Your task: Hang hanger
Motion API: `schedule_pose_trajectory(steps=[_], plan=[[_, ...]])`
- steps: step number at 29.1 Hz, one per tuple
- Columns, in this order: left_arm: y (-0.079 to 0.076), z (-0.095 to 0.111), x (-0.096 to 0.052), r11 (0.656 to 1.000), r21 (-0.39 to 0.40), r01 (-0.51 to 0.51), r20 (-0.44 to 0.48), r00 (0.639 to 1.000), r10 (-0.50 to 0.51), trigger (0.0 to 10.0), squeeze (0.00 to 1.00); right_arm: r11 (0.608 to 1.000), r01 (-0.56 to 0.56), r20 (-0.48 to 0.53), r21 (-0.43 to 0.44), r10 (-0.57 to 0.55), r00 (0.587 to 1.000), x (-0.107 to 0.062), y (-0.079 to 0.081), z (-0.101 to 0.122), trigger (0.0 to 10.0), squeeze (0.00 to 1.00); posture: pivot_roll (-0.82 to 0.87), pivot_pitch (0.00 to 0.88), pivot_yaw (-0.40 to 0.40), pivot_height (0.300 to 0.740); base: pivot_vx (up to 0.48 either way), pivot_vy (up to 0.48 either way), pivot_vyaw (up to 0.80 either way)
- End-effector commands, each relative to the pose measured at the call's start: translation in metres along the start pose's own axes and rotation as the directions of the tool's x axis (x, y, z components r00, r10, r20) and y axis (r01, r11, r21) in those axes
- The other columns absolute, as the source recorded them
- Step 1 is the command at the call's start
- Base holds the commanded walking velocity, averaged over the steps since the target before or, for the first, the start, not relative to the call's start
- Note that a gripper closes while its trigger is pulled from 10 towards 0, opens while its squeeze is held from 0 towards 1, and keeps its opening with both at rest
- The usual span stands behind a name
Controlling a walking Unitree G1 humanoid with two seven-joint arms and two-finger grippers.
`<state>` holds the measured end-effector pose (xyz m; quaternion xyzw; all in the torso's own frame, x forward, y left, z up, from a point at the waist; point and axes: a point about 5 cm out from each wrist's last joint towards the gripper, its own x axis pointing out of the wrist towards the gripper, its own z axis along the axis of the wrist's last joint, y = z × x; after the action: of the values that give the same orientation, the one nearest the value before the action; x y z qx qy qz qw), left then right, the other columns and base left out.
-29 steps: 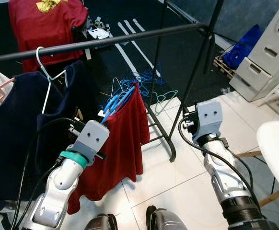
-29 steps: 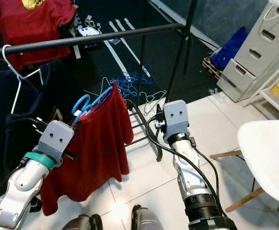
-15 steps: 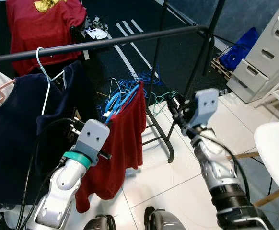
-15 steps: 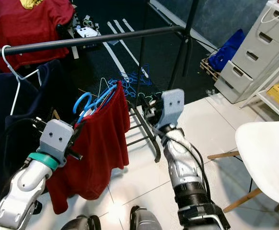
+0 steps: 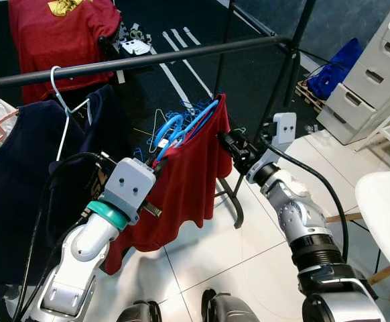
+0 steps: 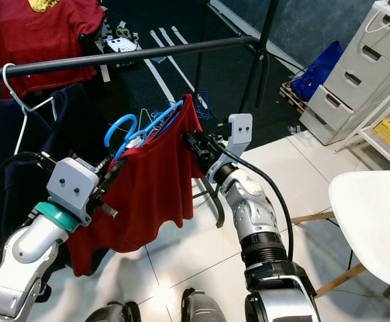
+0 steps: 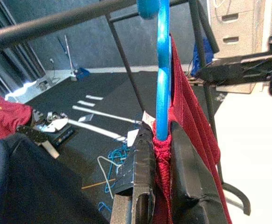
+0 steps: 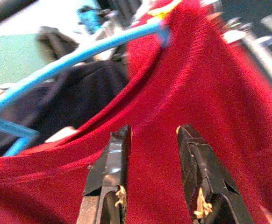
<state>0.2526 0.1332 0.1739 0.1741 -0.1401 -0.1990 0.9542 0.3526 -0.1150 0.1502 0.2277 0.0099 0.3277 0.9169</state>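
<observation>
Rail of the clothes rack spans the scene, a dark garment already hanging from it on a white hanger. Below it, the red garment on the blue hanger sits higher than a second ago. The left end effector is clenched on that hanger and cloth. The right end effector, previously well apart, now reaches the far shoulder, fingers spread, gripping nothing. Support looks ready for the lift. The hook's tip is in view.

Silver jointed arms, grey boxy wrist housings, teal band on left wrist, black cables, long black pincer fingers.
</observation>
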Motion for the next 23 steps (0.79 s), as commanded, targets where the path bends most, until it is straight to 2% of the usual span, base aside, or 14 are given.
schedule_pose_trajectory(steps=[1,4,6,8,20,21,22,23], plan=[[-0.002,0.010,0.000,1.000,0.010,0.011,0.040,0.999,-0.012,10.0,0.00,0.996,-0.045,-0.010,0.076,0.046,0.999,0.001,0.002,-0.001,10.0,0.00,-0.05,0.000,-0.024,0.740,0.000,0.000,0.00],[-0.002,0.011,0.000,1.000,0.012,0.014,0.044,0.999,-0.015,10.0,0.00,0.992,-0.070,-0.011,0.102,0.071,0.997,0.002,0.003,0.000,10.0,0.00,-0.05,0.000,-0.026,0.740,0.000,0.000,0.00],[-0.004,0.014,0.000,0.999,0.023,0.029,0.052,0.998,-0.030,10.0,0.00,0.978,-0.125,0.000,0.168,0.127,0.992,0.003,0.005,0.002,10.0,0.00,-0.05,0.000,-0.027,0.740,0.000,0.000,0.00],[-0.004,0.015,-0.001,0.999,0.027,0.034,0.055,0.998,-0.036,10.0,0.00,0.972,-0.137,0.001,0.192,0.140,0.990,0.004,0.005,0.003,10.0,0.00,-0.05,0.000,-0.027,0.740,0.000,0.000,0.00],[-0.005,0.017,-0.002,0.998,0.042,0.045,0.056,0.997,-0.047,10.0,0.00,0.966,-0.114,-0.019,0.230,0.121,0.992,0.014,0.001,0.005,10.0,0.00,-0.04,0.000,-0.028,0.740,0.000,0.000,0.00],[-0.005,0.017,-0.002,0.998,0.042,0.045,0.055,0.997,-0.047,10.0,0.00,0.968,-0.092,-0.026,0.235,0.101,0.995,0.015,-0.001,0.006,8.0,0.00,-0.04,0.000,-0.029,0.740,0.000,0.000,0.00],[-0.005,0.017,-0.002,0.998,0.042,0.045,0.055,0.997,-0.047,10.0,0.00,0.968,-0.092,-0.026,0.235,0.101,0.995,0.015,-0.001,0.006,8.0,0.00,-0.04,0.000,-0.029,0.740,0.000,0.000,0.00],[-0.005,0.017,-0.002,0.998,0.041,0.045,0.054,0.997,-0.047,10.0,0.00,0.968,-0.072,-0.031,0.242,0.082,0.996,0.016,-0.003,0.006,5.1,0.00,-0.04,0.000,-0.027,0.740,0.000,0.000,0.00]])
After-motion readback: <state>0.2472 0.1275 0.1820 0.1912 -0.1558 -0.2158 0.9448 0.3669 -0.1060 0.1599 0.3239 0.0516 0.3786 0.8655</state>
